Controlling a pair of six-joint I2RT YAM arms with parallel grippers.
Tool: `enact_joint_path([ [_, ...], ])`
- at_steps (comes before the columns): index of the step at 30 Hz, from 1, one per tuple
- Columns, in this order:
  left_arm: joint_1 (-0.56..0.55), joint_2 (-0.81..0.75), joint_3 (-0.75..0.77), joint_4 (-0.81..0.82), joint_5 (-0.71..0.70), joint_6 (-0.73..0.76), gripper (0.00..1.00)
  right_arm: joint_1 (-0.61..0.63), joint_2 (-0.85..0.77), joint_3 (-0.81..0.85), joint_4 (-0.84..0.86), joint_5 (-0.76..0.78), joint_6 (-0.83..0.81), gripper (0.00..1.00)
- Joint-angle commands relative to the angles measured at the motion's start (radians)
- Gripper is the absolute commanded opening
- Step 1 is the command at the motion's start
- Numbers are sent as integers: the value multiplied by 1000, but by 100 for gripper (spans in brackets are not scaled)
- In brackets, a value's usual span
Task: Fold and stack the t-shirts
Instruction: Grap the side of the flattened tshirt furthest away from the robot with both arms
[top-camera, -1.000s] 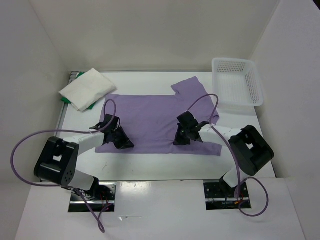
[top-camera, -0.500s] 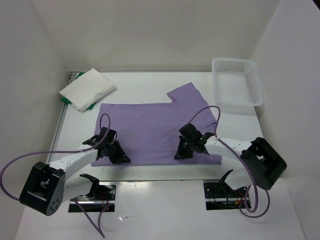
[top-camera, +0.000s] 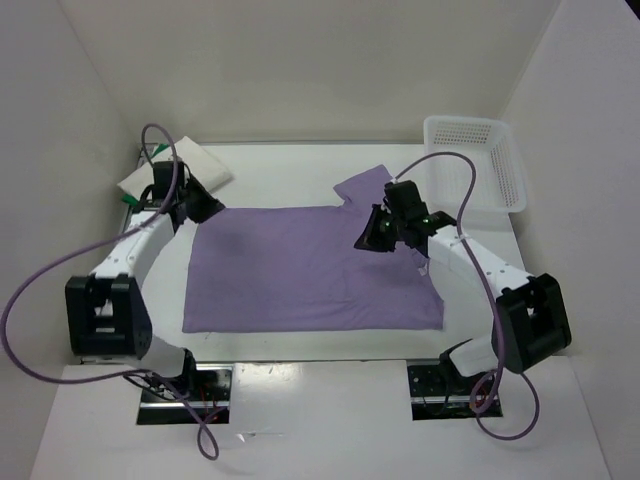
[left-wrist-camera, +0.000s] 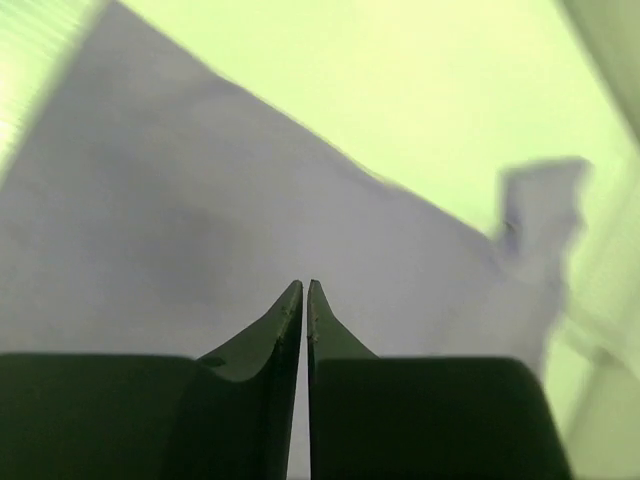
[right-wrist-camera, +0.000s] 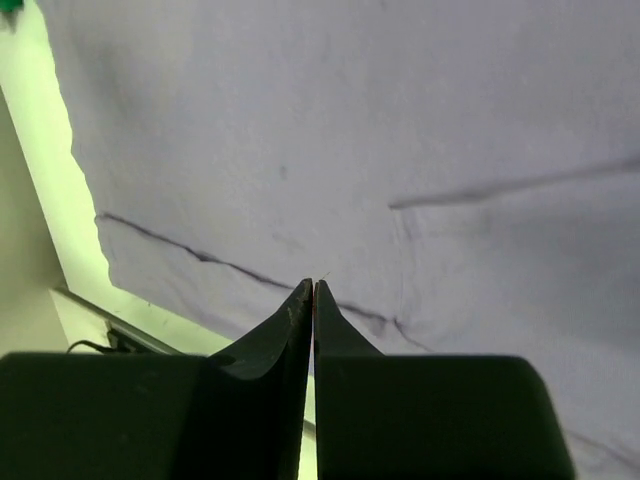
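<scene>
From above, three t-shirts are counted on the desk (top-camera: 300, 165), with one basket (top-camera: 470, 122): a purple t-shirt (top-camera: 310, 270) partly folded, and a white t-shirt (top-camera: 195, 165) folded over a green t-shirt (top-camera: 129, 200) at the far-left corner. In the left wrist view, the left jaws are seen pressed together, empty, over the purple t-shirt (left-wrist-camera: 200, 220). In the right wrist view, the right jaws are likewise seen closed over it (right-wrist-camera: 400, 120).

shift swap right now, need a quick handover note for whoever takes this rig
Left claw: shut, nothing pinched, by the far left corner of the purple t-shirt.
Right claw: shut, no cloth between its tips, over that shirt near its far right sleeve.
Done: white t-shirt folded, lying on the green t-shirt at far left.
Left: purple one lies partly folded; finish folding it, stack it.
</scene>
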Motion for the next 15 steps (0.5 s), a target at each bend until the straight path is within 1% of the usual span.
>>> enact_joint_path([
  [1,31,152,48,37,-110,81,9,-17,65,52,17,-37,-102,5],
  [2,31,176,74,37,-141,93,8,-26,79,81,17,-37,-111,5],
  [3,31,225,124,48,-185,93,8,-26,91,92,17,-37,-111,4],
  [5,40,271,173,57,-239,131,8,-37,126,105,28,-47,-122,4],
  [6,40,320,193,57,-291,142,15,-37,136,115,28,-57,-131,4],
  [7,40,348,239,57,-308,153,21,-37,146,115,28,-57,-131,4],
  [9,40,423,284,34,-349,185,33,-37,165,124,37,-67,-142,4],
  [10,40,443,304,34,-366,196,43,-37,175,136,37,-67,-142,4],
  [12,49,498,351,24,-391,222,49,-37,186,145,37,-67,-151,4],
  [15,49,567,419,4,-426,257,49,-46,199,167,37,-67,-160,4],
])
